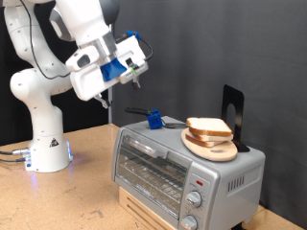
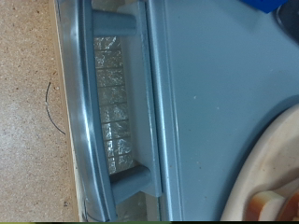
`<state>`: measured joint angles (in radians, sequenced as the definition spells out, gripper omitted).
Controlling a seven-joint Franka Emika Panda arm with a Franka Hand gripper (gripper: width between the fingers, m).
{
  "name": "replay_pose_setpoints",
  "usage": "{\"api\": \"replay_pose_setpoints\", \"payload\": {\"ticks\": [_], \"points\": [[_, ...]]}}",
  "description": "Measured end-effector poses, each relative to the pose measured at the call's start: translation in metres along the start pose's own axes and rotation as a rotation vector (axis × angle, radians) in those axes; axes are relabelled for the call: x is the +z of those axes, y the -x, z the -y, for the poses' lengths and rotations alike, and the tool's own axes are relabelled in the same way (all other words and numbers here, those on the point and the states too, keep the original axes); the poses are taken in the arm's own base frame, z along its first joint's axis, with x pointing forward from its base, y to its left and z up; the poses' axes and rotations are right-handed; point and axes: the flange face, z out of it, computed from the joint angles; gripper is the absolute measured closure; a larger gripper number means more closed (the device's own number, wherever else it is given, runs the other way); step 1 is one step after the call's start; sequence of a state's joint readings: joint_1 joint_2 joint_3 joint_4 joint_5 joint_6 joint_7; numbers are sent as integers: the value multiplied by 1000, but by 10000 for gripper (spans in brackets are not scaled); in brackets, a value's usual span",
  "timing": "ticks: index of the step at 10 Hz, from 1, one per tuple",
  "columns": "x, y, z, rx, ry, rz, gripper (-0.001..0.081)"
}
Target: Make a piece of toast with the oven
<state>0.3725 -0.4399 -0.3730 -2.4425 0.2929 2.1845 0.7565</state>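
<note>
- The oven (image 1: 177, 168) stands on a wooden block on the desk (image 1: 86, 192), its glass door shut and its two knobs at the exterior view's right of the door.
- On the oven's top lies a round wooden plate (image 1: 211, 146) bearing the piece of toast (image 1: 208, 126); a second slice seems to lie under it.
- Also on the oven's top: a black-handled tool (image 1: 153, 117) with a blue block on it and a black stand (image 1: 232, 117) behind the plate.
- The gripper (image 1: 104, 99) hangs in the air above the oven's end at the exterior view's left, holding nothing; its jaws are open.
- The wrist view looks down on the oven's door handle (image 2: 89, 121) and grey top, with the plate's edge (image 2: 271, 177) at a corner.
</note>
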Motion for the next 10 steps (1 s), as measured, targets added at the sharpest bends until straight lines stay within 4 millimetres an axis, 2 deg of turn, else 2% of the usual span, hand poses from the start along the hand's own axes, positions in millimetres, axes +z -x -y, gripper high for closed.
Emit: {"api": "replay_pose_setpoints", "payload": {"ticks": [3, 4, 8, 10], "points": [[6, -1, 1, 0, 8, -2, -2], [15, -1, -3, 4, 20, -8, -2], [73, -5, -22, 34, 81, -44, -2], [94, -9, -29, 46, 91, -69, -2]]}}
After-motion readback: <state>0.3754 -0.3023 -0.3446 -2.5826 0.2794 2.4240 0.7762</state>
